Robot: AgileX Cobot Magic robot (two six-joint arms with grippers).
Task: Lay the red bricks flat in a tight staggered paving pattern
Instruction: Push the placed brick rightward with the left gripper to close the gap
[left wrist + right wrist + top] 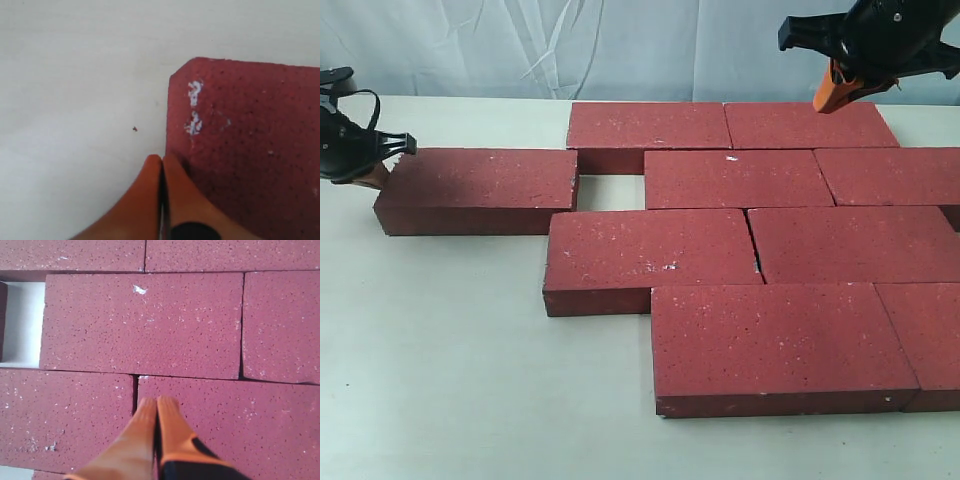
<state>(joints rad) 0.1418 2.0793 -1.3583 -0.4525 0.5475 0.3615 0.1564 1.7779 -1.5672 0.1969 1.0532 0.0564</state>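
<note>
Several red bricks (738,177) lie flat in staggered rows on the right of the white table. One more red brick (480,188) lies apart at the left, with a bare gap (610,190) between it and the second row. My left gripper (375,172) is shut, its orange tips at that brick's left end. In the left wrist view the left gripper (162,160) sits right by the brick's corner (250,140). My right gripper (830,97) is shut and hangs over the back row. The right wrist view has the right gripper (157,402) above a seam between bricks (145,325).
A pale curtain (520,45) hangs behind the table. White tabletop (440,360) stretches in front of and left of the bricks. The rightmost bricks run past the frame's right edge.
</note>
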